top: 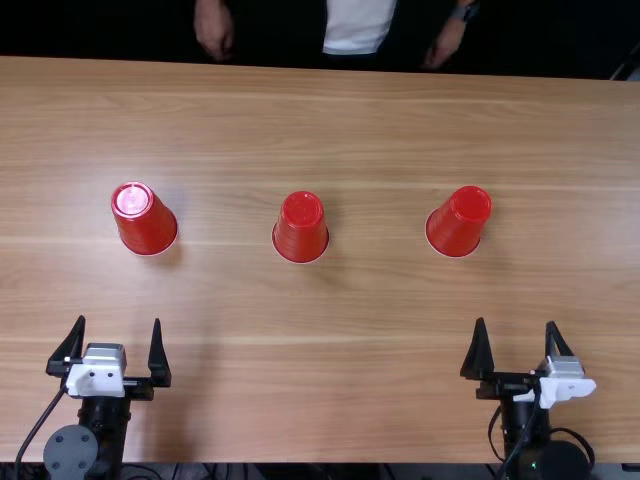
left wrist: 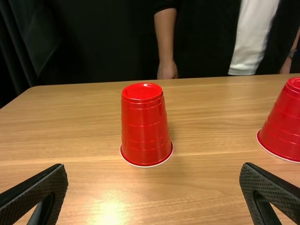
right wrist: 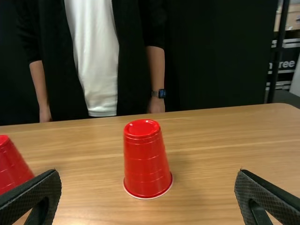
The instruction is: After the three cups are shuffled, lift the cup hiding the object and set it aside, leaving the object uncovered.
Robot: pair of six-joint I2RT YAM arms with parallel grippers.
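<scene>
Three red cups stand upside down in a row across the table's middle: the left cup (top: 143, 219), the middle cup (top: 301, 227) and the right cup (top: 460, 221). No object shows beside them. My left gripper (top: 115, 347) hovers open near the table's front edge, well short of the left cup (left wrist: 145, 125). In the same way my right gripper (top: 516, 346) is open near the front edge, short of the right cup (right wrist: 146, 160). The middle cup (left wrist: 284, 123) sits off to the side in the left wrist view and also in the right wrist view as a red cup (right wrist: 10, 164).
The wooden table (top: 320, 130) stretches bare behind the cups. A person stands at the far edge, hands hanging off the table and touching nothing.
</scene>
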